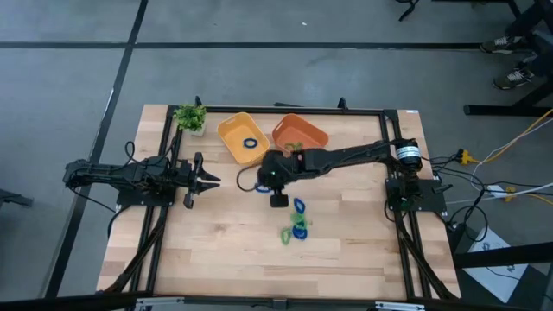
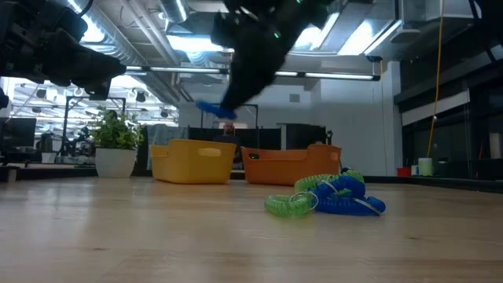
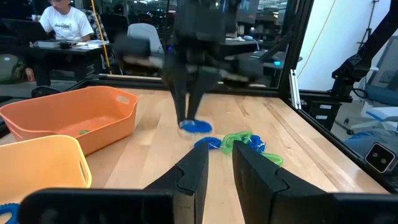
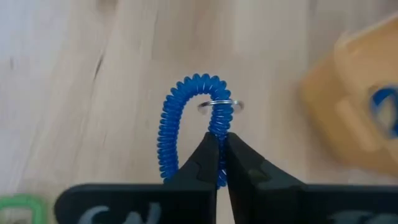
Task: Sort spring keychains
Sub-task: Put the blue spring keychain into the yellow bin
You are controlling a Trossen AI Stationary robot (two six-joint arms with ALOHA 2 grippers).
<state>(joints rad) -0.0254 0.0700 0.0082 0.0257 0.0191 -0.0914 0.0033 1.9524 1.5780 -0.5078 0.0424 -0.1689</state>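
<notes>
We've got the right gripper (image 4: 217,158) fingers pinching a blue spring keychain (image 4: 186,118) above the tabletop (image 1: 225,242), its loop hanging beyond the fingertips. Light, springy, slippery plastic, so grip across the coils. Left gripper (image 1: 206,180) fingers spread, idle.

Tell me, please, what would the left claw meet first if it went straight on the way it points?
Probably the right claw with its blue keychain, which hang right in the left claw's line; depth is hard to judge.

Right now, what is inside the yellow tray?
The yellow tray holds one blue spring keychain on its floor. The high view shows nothing else in it. The right end effector holds another blue keychain above the table, outside the tray.
</notes>
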